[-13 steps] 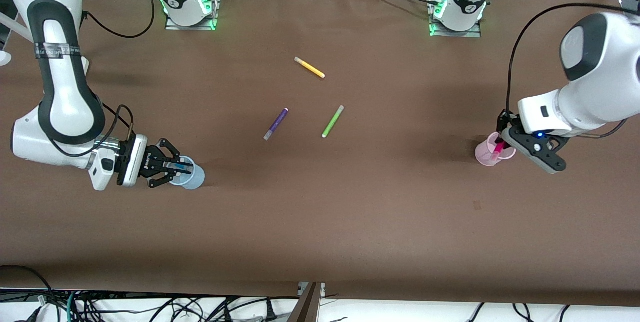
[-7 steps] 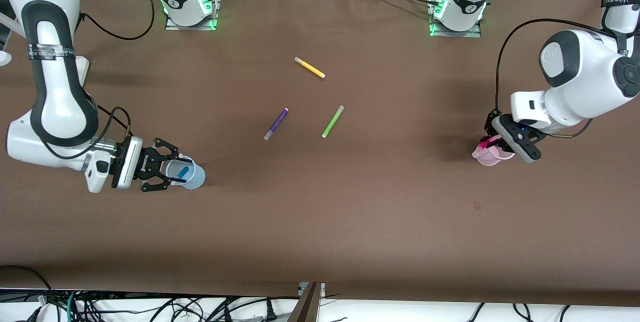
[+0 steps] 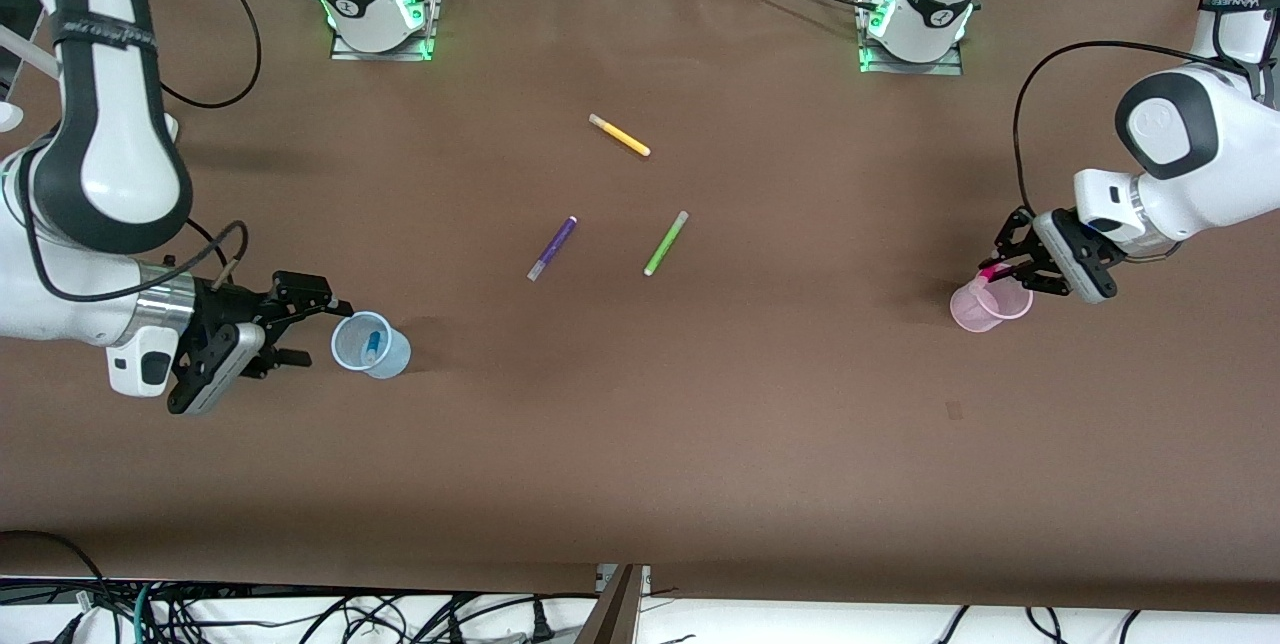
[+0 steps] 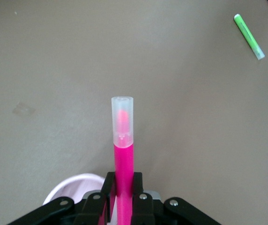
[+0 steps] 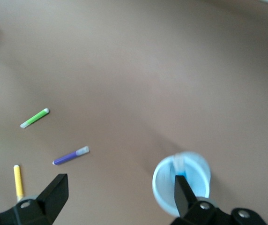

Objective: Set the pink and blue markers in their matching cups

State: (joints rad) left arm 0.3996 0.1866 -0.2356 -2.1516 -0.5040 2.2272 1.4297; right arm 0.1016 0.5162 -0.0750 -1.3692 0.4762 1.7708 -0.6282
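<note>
The pink marker [image 4: 123,154] is pinched between the fingers of the left tool [image 3: 1012,260], which are closed tight on its magenta barrel; its pale cap points away from the wrist camera, out over the bare tabletop [image 3: 700,404]. In the front view only a short magenta tip of it shows at the tool's fingers, right above the rim of the pink cup [image 3: 989,304], so the marker hangs at the cup's mouth, held and not let go. The pink cup stands upright toward the left arm's end of the tabletop, and its pale rim also shows just under the tool in the left wrist view. The blue marker [image 3: 372,345] is inside the blue cup [image 3: 369,345], which stands upright toward the right arm's end of the tabletop; the marker leans against the cup's inner wall, its blue body showing through the open mouth. The right tool [image 3: 295,329] sits just beside the blue cup, on the side toward the right arm's end, its fingers spread wide with nothing between them; in the right wrist view the two black fingers stand well apart with the cup near one of them. Around the middle of the tabletop, well apart from both cups, lie three loose pens: a purple pen [image 3: 552,247], a green pen [image 3: 666,242] beside it, and a yellow pen [image 3: 619,135] farther from the front camera than both.
</note>
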